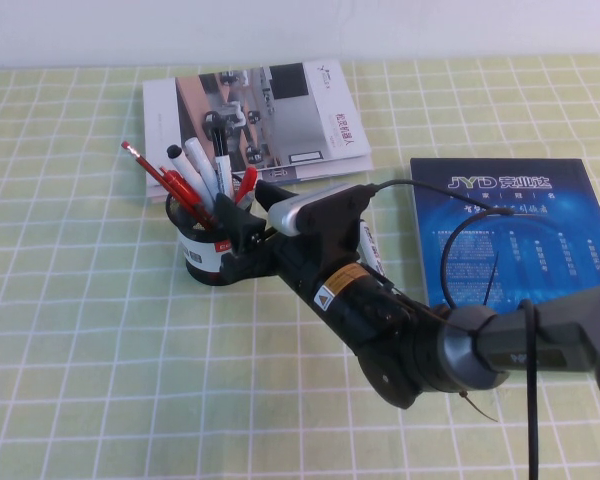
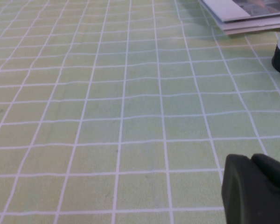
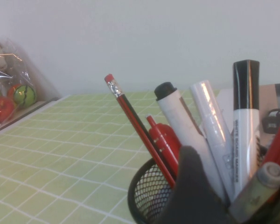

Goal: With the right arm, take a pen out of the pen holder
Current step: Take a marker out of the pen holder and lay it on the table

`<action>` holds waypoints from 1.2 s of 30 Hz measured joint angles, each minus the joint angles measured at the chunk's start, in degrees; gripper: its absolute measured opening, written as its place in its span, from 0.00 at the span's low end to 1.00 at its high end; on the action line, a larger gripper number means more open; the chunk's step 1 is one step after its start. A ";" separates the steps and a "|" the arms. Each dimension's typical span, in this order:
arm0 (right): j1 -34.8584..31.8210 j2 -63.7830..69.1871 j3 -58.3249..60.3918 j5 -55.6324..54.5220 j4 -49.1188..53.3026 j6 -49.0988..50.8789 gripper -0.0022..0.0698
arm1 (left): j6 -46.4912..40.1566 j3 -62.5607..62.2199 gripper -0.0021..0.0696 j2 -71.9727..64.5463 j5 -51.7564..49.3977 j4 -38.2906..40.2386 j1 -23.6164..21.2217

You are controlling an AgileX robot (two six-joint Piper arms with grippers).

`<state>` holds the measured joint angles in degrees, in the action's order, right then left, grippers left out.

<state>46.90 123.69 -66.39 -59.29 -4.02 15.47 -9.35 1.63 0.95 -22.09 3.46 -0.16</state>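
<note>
The black mesh pen holder (image 1: 202, 262) (image 3: 147, 193) stands left of the table's middle. It holds a red pencil (image 1: 152, 178) (image 3: 130, 116), white markers (image 1: 204, 170) (image 3: 245, 126) and red pens (image 1: 245, 185) (image 3: 164, 140). My right gripper (image 1: 242, 235) (image 3: 240, 196) reaches in from the right at the holder's rim. It is open, with a grey-capped pen (image 3: 259, 184) lying between its fingers and one dark finger (image 3: 191, 182) in front of the markers. My left gripper (image 2: 249, 161) hovers low over the cloth away from the holder, fingers together.
A white brochure (image 1: 255, 110) (image 2: 242, 11) lies just behind the holder. A blue book (image 1: 515, 225) lies to the right, beside my right arm. A plastic bag of toys (image 3: 9, 93) sits beyond the table's left edge. Green checked cloth covers the table.
</note>
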 joint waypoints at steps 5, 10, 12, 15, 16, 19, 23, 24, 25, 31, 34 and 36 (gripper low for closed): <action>0.00 0.00 0.00 0.00 -0.87 0.00 0.54 | 0.00 0.00 0.02 0.00 0.00 0.00 0.00; 0.00 0.00 0.00 0.00 -1.10 0.00 0.50 | 0.00 0.00 0.02 0.00 0.00 0.00 0.00; 0.00 0.00 0.00 0.00 -1.10 0.00 0.47 | 0.00 0.00 0.02 0.00 0.00 0.00 0.00; 0.00 0.00 0.00 0.00 -1.10 0.00 0.42 | 0.00 0.00 0.02 0.00 0.00 0.00 0.00; 0.00 0.00 0.00 0.09 -1.10 0.00 0.40 | 0.00 0.00 0.02 0.00 0.00 0.00 0.00; 0.00 0.00 0.00 0.09 -1.10 0.00 0.37 | 0.00 0.00 0.02 0.00 0.00 0.00 0.00; 0.00 0.00 0.00 -0.60 -1.10 0.00 0.33 | 0.00 0.00 0.02 0.00 0.00 0.00 0.00; 0.00 0.00 0.00 -0.83 -1.10 0.00 0.32 | 0.00 0.00 0.02 0.00 0.00 0.00 0.00; 0.00 0.00 0.00 -0.83 -1.10 0.00 0.31 | 0.00 0.00 0.02 0.00 0.00 0.00 0.00; 0.00 0.00 0.00 -0.72 -0.52 0.00 0.27 | 0.00 0.00 0.02 0.00 0.00 0.00 0.00; 0.00 0.00 0.00 0.32 -0.13 0.00 0.27 | 0.00 0.00 0.02 0.00 0.00 0.00 0.00; 0.00 0.00 0.00 0.70 -0.09 0.00 0.27 | 0.00 0.00 0.02 0.00 0.00 0.00 0.00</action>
<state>46.90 123.69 -66.39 -58.59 -4.11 15.47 -9.35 1.63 0.95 -22.09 3.46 -0.16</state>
